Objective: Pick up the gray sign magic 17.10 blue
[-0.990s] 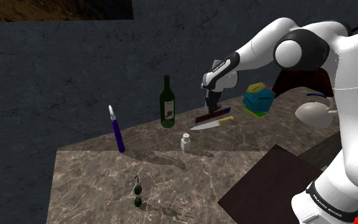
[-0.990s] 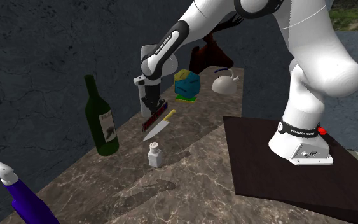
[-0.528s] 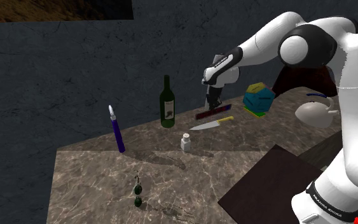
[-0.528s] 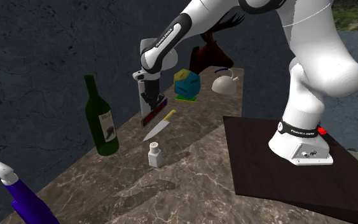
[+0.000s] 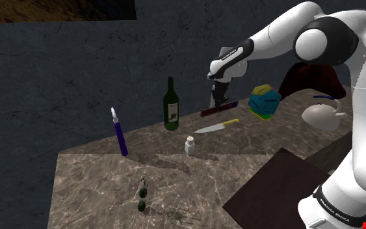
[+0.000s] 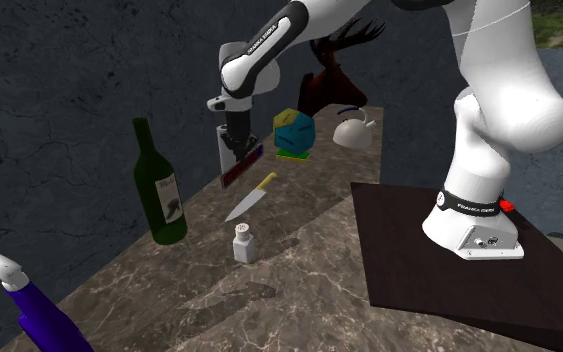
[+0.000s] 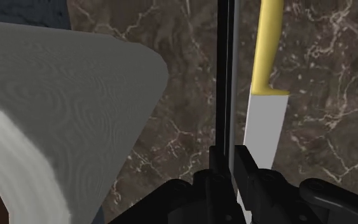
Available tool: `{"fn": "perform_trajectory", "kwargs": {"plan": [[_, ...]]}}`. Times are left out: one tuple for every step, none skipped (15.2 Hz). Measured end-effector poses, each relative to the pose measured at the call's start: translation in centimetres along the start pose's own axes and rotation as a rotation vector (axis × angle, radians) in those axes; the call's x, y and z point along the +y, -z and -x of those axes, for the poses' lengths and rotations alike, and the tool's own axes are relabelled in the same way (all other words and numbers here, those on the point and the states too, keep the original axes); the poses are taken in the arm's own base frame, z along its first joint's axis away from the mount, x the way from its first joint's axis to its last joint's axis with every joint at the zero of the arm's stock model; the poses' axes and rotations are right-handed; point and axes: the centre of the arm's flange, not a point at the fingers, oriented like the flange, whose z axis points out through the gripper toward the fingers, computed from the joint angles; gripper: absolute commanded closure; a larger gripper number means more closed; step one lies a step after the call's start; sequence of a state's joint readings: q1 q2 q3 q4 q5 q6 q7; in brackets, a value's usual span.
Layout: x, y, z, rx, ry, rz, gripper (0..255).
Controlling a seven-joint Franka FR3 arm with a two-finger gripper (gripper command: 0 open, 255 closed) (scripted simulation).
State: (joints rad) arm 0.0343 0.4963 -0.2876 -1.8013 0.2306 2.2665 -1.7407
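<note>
The sign (image 5: 219, 109) is a thin flat plate with a dark red face and a grey edge. It hangs clear of the marble counter (image 5: 103, 185), above a yellow-handled knife (image 5: 215, 125). My gripper (image 5: 222, 99) is shut on its upper edge. From the second exterior view the sign (image 6: 241, 166) tilts below the gripper (image 6: 235, 145), the knife (image 6: 250, 197) lying beneath it. The wrist view meets the sign (image 7: 227, 76) edge-on, clasped by the gripper (image 7: 230, 164), with the knife (image 7: 263, 121) on the counter beyond.
A green wine bottle (image 5: 171, 107) stands close to the sign's left in the shoulder view. Around are a small white shaker (image 5: 190, 145), a purple spray bottle (image 5: 119, 133), a multicoloured block (image 5: 264, 101) and a white teapot (image 5: 321, 117). A large grey rounded shape (image 7: 56, 127) crowds the wrist view.
My gripper has risen with the sign in it, lifting it away from the counter and the knife. Nothing else has moved, except the small dark green object at the front of the counter, which has shifted slightly.
</note>
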Motion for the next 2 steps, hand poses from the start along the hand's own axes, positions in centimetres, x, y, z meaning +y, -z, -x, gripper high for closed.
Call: {"fn": "perform_trajectory", "kwargs": {"plan": [[-0.01,0.53,-0.09,0.000,0.000,0.000,255],[0.06,0.72,-0.15,0.000,0.000,0.000,255]]}}
